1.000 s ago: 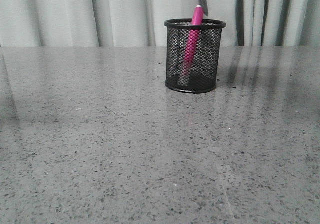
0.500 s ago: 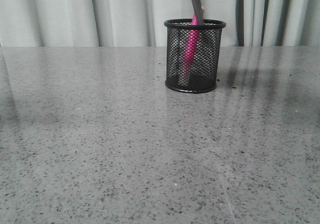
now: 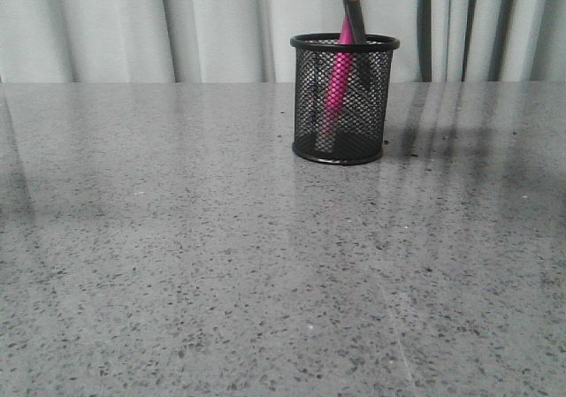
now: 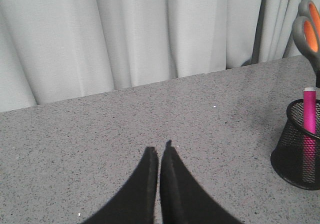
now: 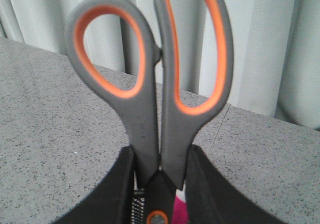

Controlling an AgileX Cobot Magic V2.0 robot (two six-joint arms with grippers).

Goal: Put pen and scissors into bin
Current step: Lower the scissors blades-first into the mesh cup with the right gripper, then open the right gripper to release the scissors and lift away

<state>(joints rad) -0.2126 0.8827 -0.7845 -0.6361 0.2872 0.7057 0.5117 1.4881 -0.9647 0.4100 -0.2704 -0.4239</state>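
Magenta pen [image 3: 336,83] already stands in the bin [image 3: 345,101]; the right gripper [image 5: 160,184], clamped on the scissors [image 5: 160,84], lowers their blades inside the rim below it.

Low front camera and left wrist share the bin [image 3: 345,96].
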